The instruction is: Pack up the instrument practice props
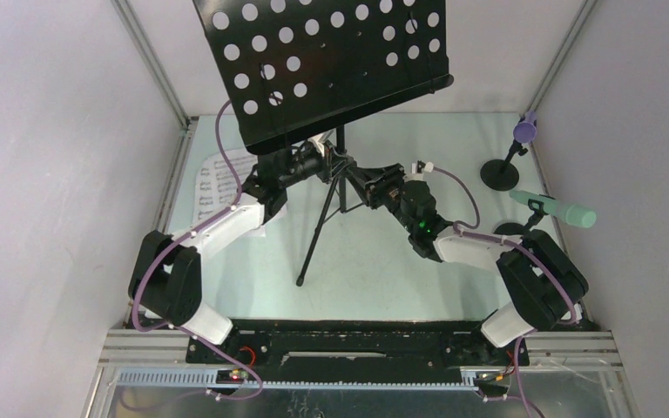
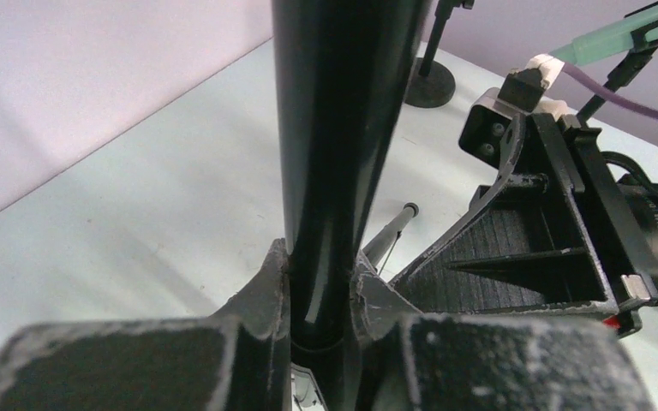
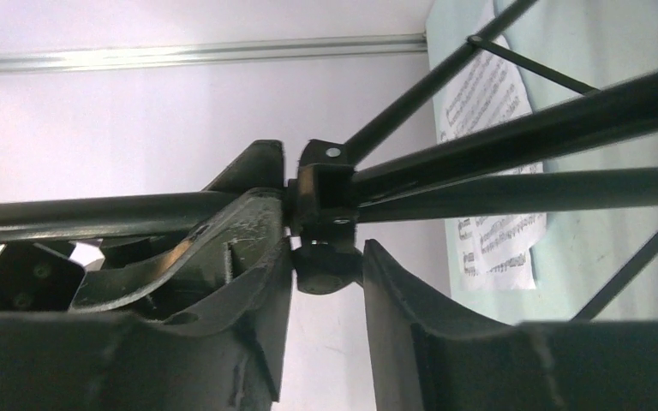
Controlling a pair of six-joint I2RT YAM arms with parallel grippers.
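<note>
The black tripod music rack stands mid-table, its perforated plate (image 1: 331,61) tilted above its pole (image 1: 341,165) and legs. My left gripper (image 1: 315,162) is shut on the pole (image 2: 338,128), one finger on each side. My right gripper (image 1: 359,177) is closing on a small black knob (image 3: 326,267) under the tripod's leg collar (image 3: 321,193). White sheet-music pages (image 1: 218,187) lie flat at the left, also in the right wrist view (image 3: 490,154). The purple microphone (image 1: 525,131) and the mint-green microphone (image 1: 557,210) sit in short black round-based holders (image 1: 499,174) at the right.
Pale enclosure walls with metal frame posts (image 1: 152,61) close in the table (image 1: 383,261) on three sides. The rack's plate is beyond both grippers. One tripod leg (image 1: 314,239) reaches toward the near edge. In the left wrist view the right gripper's body (image 2: 548,248) sits close beside the pole.
</note>
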